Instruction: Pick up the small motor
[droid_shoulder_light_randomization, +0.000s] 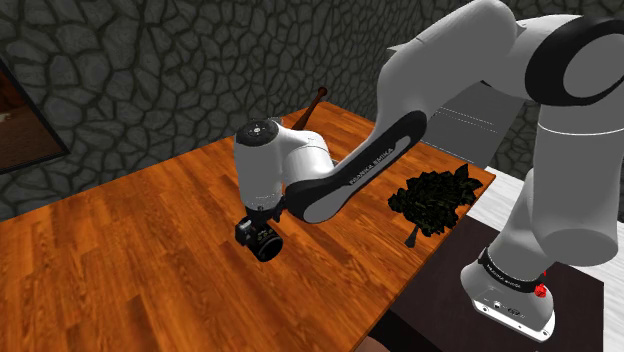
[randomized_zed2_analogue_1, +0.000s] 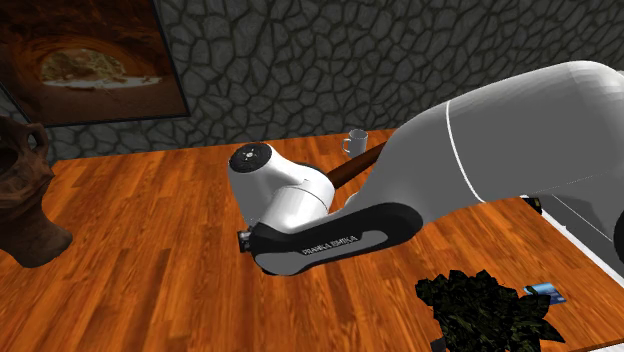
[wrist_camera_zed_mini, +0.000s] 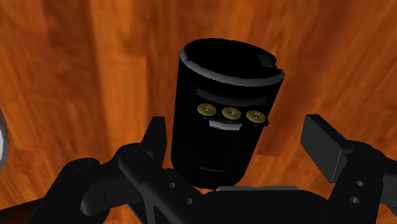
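The small motor (wrist_camera_zed_mini: 226, 114) is a black cylinder with three brass screws on its side, and it lies on the wooden table (droid_shoulder_light_randomization: 120, 260). My gripper (wrist_camera_zed_mini: 238, 137) is open around it. The left finger (wrist_camera_zed_mini: 156, 137) sits close against the motor's side. The right finger (wrist_camera_zed_mini: 324, 146) stands apart from it, with wood showing in the gap. In the shoulder view the gripper (droid_shoulder_light_randomization: 255, 235) points down near the middle of the table, with the black motor (droid_shoulder_light_randomization: 268, 247) at its tips.
A black leafy plant (droid_shoulder_light_randomization: 435, 198) sits near the table's corner by the stand. A grey mug (randomized_zed2_analogue_1: 356, 142) stands at the far edge. A brown vase (randomized_zed2_analogue_1: 25, 190) rises at the second exterior view's left. A stone wall backs the table.
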